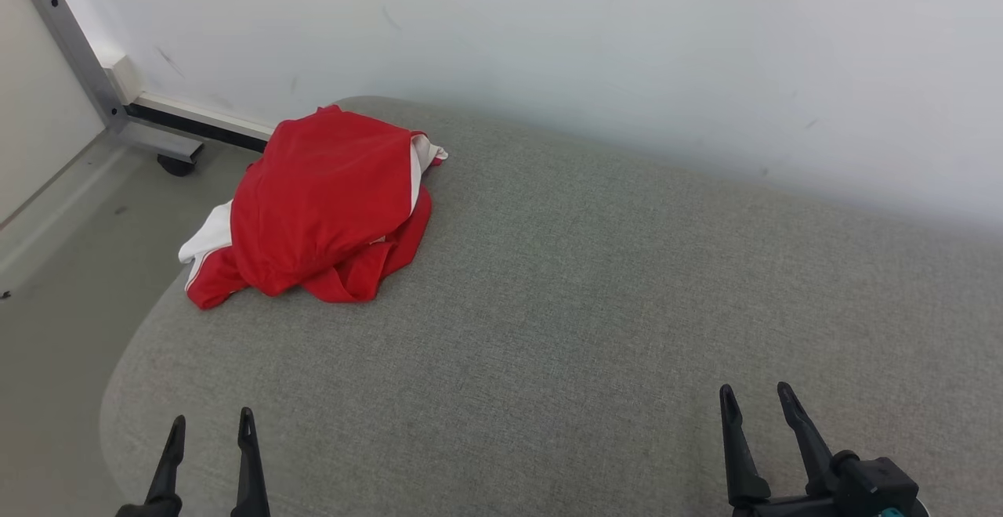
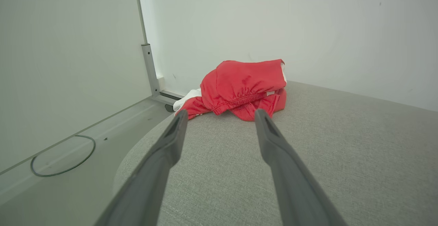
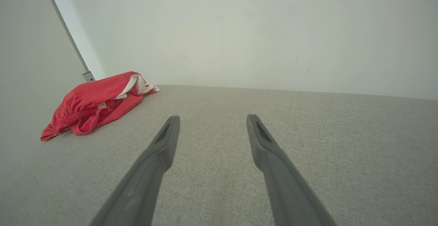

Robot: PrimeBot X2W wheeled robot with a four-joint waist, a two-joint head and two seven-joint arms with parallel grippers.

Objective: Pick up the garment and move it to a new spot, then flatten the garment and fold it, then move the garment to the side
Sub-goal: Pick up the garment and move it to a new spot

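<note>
Left gripper [image 1: 212, 415] sat spread and empty, your nearer one: crumpled red-and-white fabric garment [image 1: 313, 204] lay straight ahead of it, at the far-left corner of the grey woven cushion [image 1: 588, 305]. Right gripper [image 1: 754, 387], also spread, was well apart; you'd reach diagonally left.

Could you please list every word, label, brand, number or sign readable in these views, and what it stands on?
None can be read. The red and white garment shows no print or label, and the grey cushion, the white wall and the metal frame carry no writing.
</note>
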